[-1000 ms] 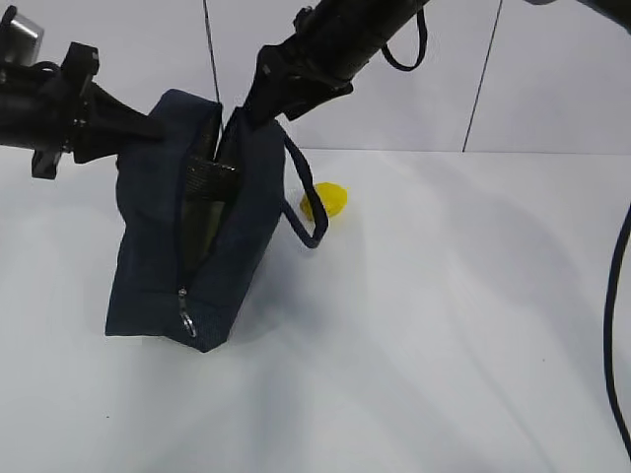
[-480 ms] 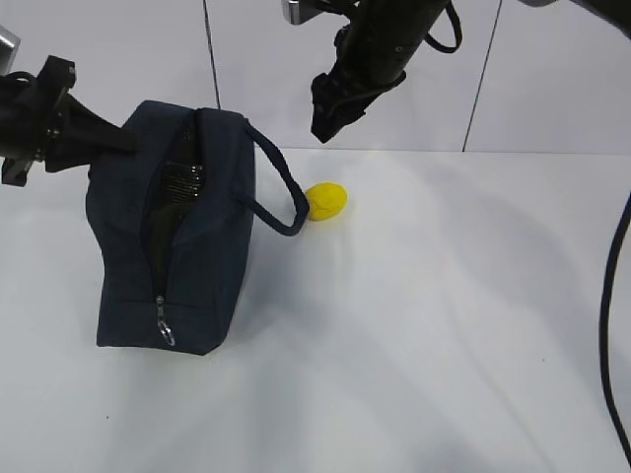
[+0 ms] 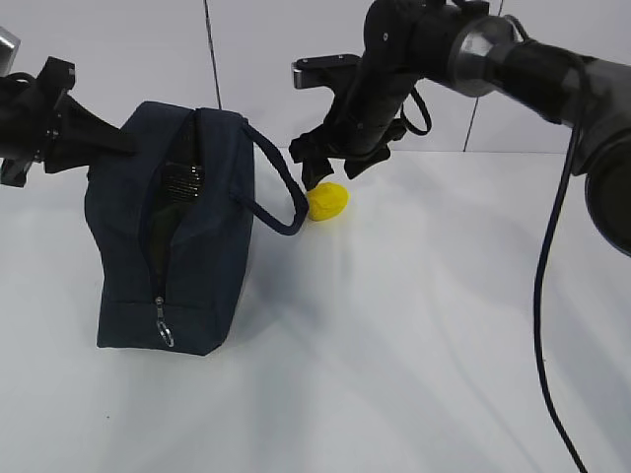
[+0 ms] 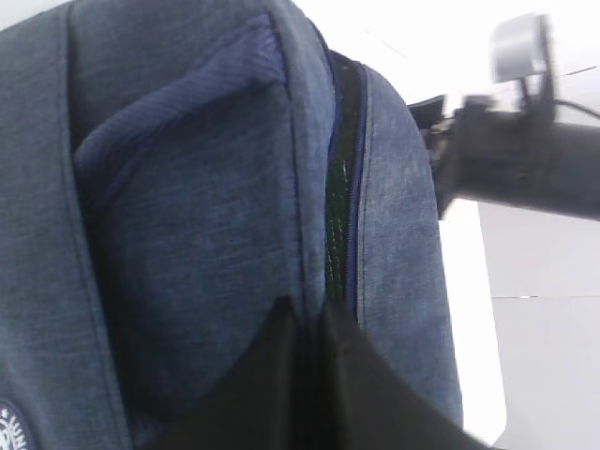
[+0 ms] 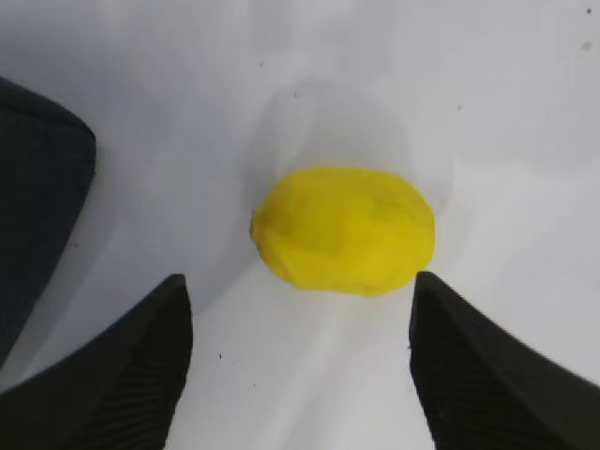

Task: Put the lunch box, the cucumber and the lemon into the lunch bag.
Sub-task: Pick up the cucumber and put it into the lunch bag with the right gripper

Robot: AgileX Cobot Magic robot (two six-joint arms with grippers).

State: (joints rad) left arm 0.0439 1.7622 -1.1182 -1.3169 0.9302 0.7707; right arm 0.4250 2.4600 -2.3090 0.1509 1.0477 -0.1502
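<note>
One white tabletop (image 3: 424, 335) carries everything. One navy lunch bag (image 3: 197, 246) stands at its left with the zipper gaping, and something dark green shows in the slot, likely the cucumber (image 4: 336, 211). The left hand (image 4: 305, 323), pinched narrow, grips the bag's fabric beside that opening. The right arm slants down from above; its right hand (image 5: 300, 328) hangs spread wide over the one lemon (image 3: 327, 201), which lies on the tabletop just beside the bag's handle.
</note>
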